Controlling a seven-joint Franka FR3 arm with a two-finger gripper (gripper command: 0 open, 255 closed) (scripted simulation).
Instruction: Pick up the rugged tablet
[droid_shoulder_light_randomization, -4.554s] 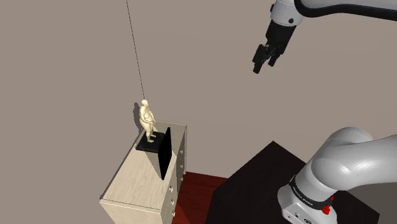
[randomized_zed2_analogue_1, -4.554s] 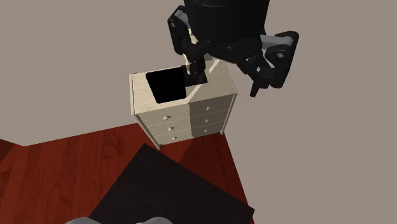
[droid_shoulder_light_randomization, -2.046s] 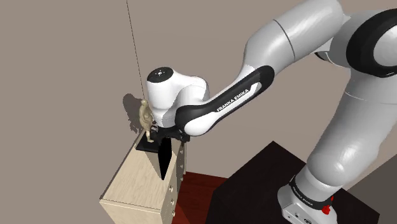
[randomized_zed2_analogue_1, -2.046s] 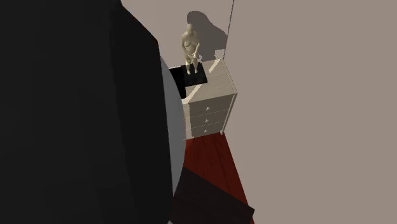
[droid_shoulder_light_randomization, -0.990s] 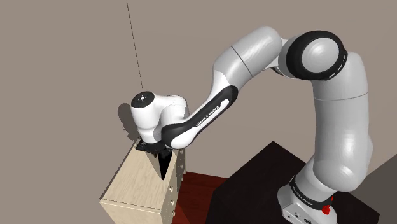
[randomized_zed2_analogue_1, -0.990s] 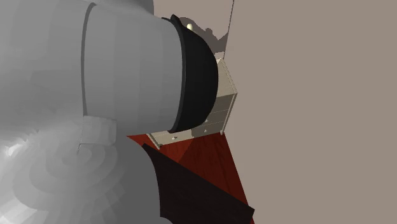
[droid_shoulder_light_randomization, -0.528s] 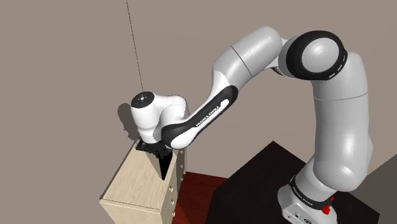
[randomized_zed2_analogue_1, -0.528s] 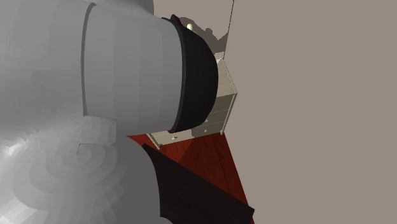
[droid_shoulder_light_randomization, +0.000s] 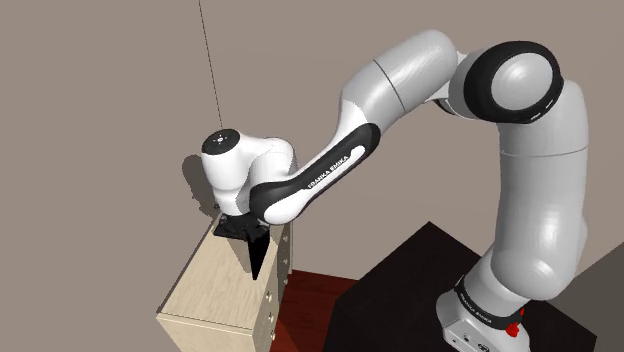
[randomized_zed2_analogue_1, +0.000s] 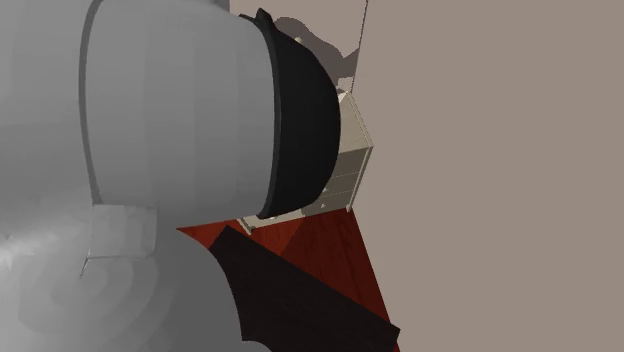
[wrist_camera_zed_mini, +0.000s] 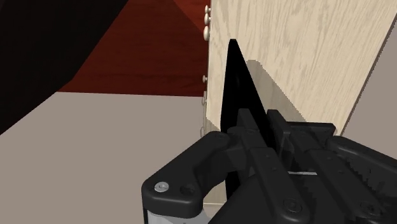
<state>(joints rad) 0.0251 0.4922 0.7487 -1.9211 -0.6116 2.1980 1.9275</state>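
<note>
Wrist view had the thin black slab-shaped tablet (wrist_camera_zed_mini: 232, 83) standing edge-on over the top of the pale wooden dresser (wrist_camera_zed_mini: 299, 57), close to its drawer-side edge. All-black two-finger gripper (wrist_camera_zed_mini: 256, 122) was pinched onto the tablet's near end, one finger per face. Dark red wooden floor (wrist_camera_zed_mini: 159, 57) lay beyond the dresser's knobbed front.

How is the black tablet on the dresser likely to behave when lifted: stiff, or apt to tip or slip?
Probably stiff: the tablet looks like a thin, flat black slab with straight edges. It stands upright on a thin edge on the dresser, so it would likely tip if released. The hand clasps it near one end, so it may swing or slip.
</note>
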